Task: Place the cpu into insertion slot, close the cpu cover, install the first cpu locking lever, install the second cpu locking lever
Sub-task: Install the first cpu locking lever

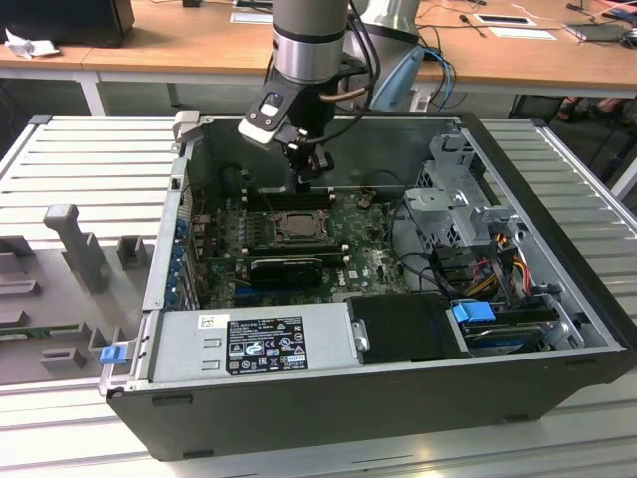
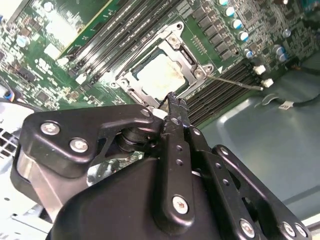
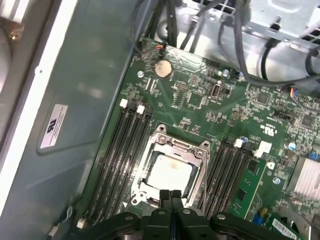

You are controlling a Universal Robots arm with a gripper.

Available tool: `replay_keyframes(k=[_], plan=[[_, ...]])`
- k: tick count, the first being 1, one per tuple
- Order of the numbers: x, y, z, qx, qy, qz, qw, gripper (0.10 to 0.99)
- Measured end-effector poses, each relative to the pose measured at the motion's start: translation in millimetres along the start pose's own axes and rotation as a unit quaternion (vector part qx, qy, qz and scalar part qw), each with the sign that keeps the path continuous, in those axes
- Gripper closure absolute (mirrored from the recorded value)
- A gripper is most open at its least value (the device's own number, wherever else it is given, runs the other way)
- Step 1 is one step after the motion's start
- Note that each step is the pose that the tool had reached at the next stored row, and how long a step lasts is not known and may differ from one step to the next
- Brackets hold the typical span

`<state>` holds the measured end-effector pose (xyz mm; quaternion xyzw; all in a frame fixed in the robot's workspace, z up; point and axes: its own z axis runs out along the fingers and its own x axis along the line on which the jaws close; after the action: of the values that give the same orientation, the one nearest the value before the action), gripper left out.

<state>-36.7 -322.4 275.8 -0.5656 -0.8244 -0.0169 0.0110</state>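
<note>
Chip (image 3: 170,172) seated in socket (image 1: 280,237), metal frame (image 3: 199,170) laid flat around it. Claw (image 3: 170,195) closed, fingertips pressed together, near frame edge; in exterior view, at socket's 12 o'clock. Graphics card (image 1: 289,267) at 6 o'clock.

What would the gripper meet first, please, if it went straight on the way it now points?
Probably the edge of the cpu cover, framing the cpu in the insertion slot: the gripper, jaws shut, aims there in both wrist views, though depth is unclear.
</note>
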Motion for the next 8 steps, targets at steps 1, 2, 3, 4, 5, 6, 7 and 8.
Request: replay_keyframes(k=[1,2,3,4,5,6,7,8], plan=[[0.0,0.0,0.0,0.0005,0.0001,-0.01,0.9999,0.98],[0.0,0.0,0.1,0.0007,0.0001,-0.018,0.9998,0.98],[0.0,0.0,0.1,0.0013,0.0002,-0.031,0.9995,0.98],[0.0,0.0,0.1,0.0019,0.0002,-0.047,0.9989,0.98],[0.0,0.0,0.2,0.0023,0.0002,-0.055,0.9985,0.98],[0.0,0.0,0.2,0.0027,0.0002,-0.064,0.9979,0.98],[0.0,0.0,0.1,0.0034,0.0003,-0.081,0.9967,0.98],[0.0,0.0,0.1,0.0038,0.0004,-0.092,0.9958,0.98]])
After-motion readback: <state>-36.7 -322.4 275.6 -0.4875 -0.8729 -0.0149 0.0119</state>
